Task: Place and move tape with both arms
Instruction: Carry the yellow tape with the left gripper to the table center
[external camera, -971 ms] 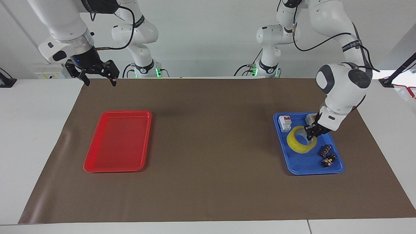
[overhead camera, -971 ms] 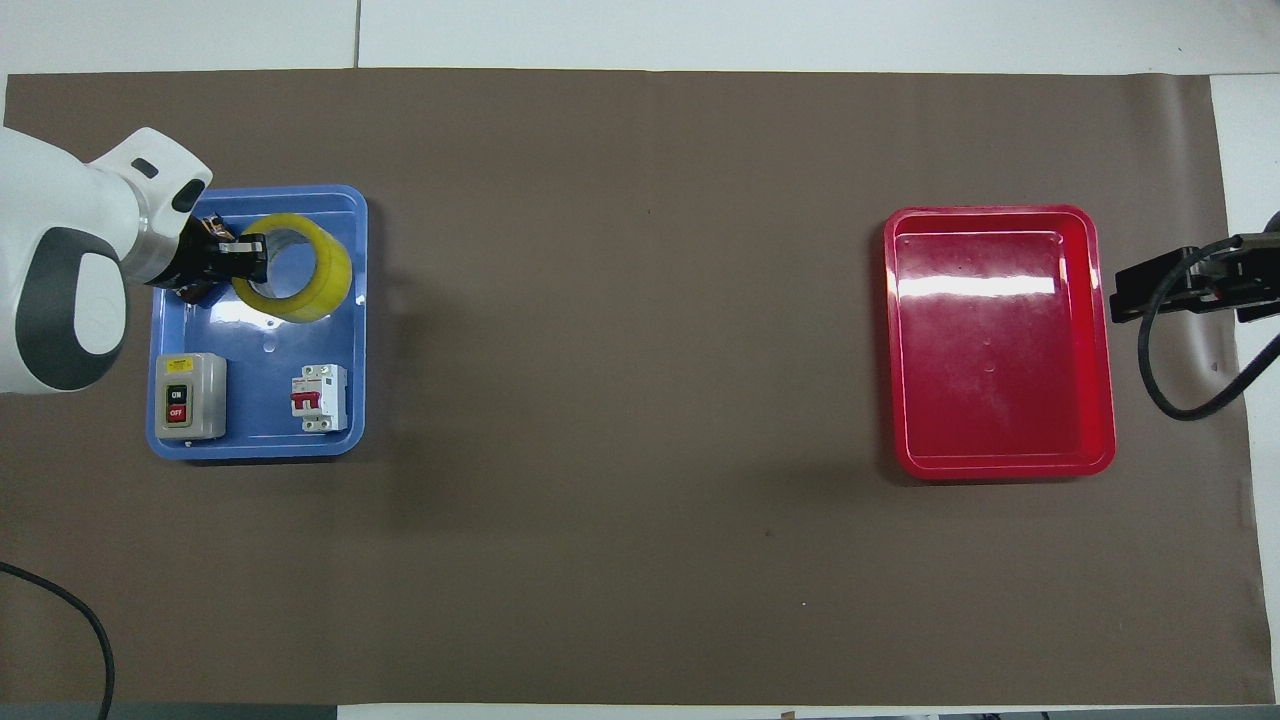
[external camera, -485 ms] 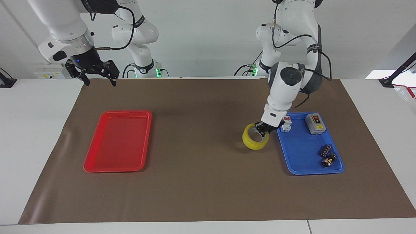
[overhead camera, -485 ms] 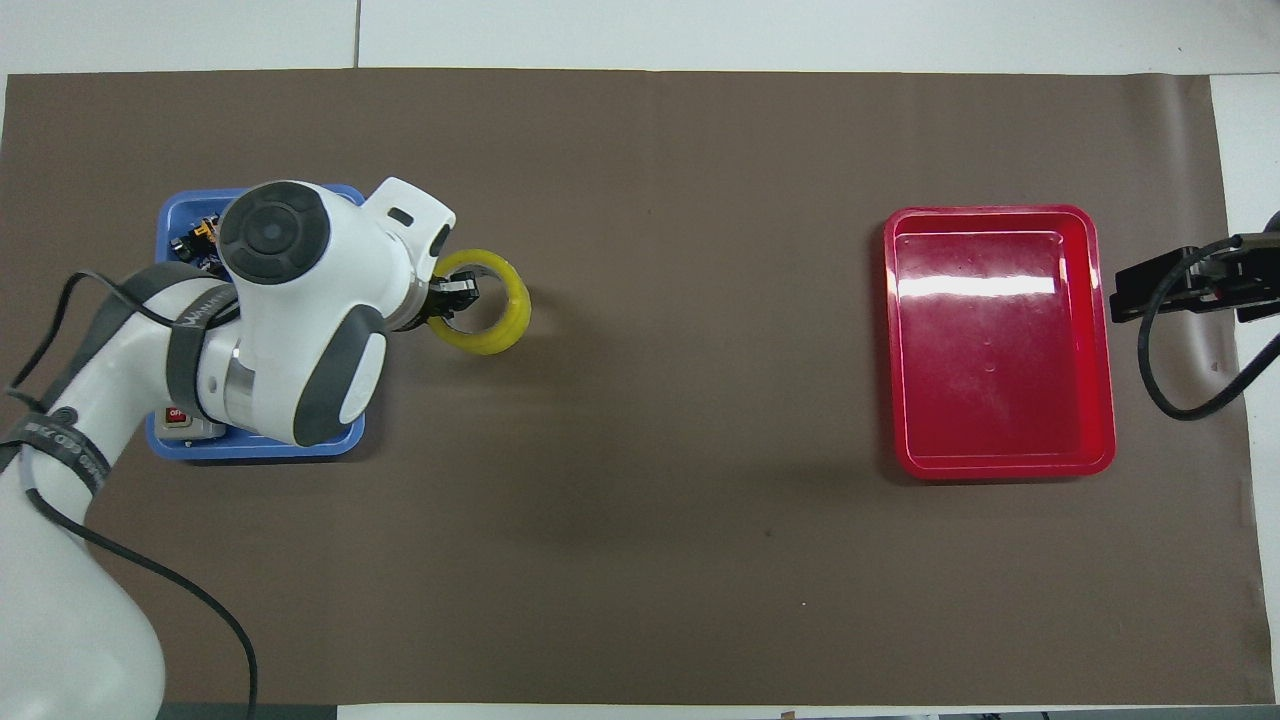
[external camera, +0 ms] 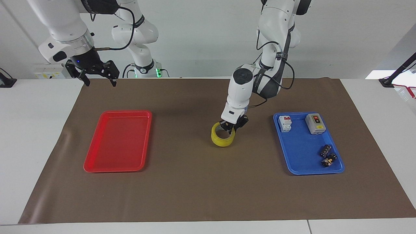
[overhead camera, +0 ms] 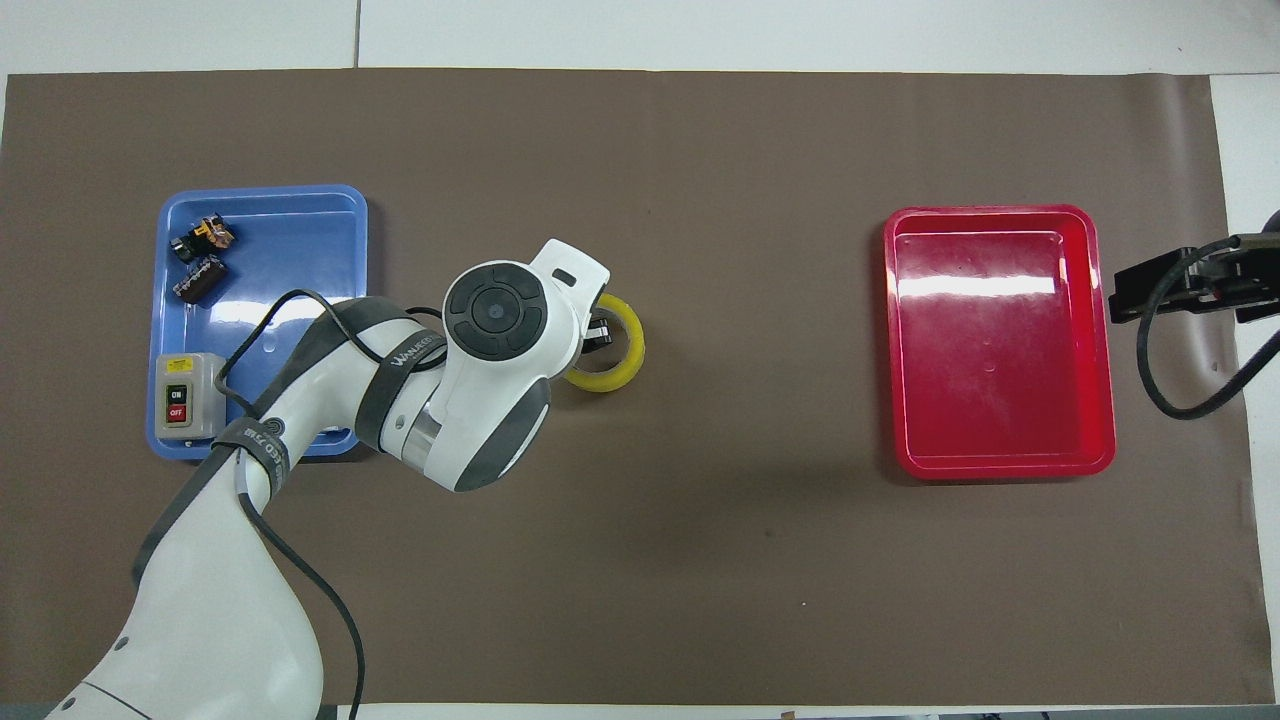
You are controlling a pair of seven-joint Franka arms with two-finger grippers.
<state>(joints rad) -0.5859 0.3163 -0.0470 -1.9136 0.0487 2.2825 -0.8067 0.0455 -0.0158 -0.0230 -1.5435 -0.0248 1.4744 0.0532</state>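
Brown mat [external camera: 195,182] covers a white counter [external camera: 35,130] before a pale wall. Left pincer [external camera: 231,128] grips the tape [external camera: 222,138] by its rim over mid-mat, between the trays. Right pincer [external camera: 98,76], spread wide, waits over the mat's edge.

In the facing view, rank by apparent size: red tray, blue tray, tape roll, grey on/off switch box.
1. Red tray
2. Blue tray, somewhat smaller
3. Tape roll
4. Grey switch box, close to the tape roll in size, so these two are unsure
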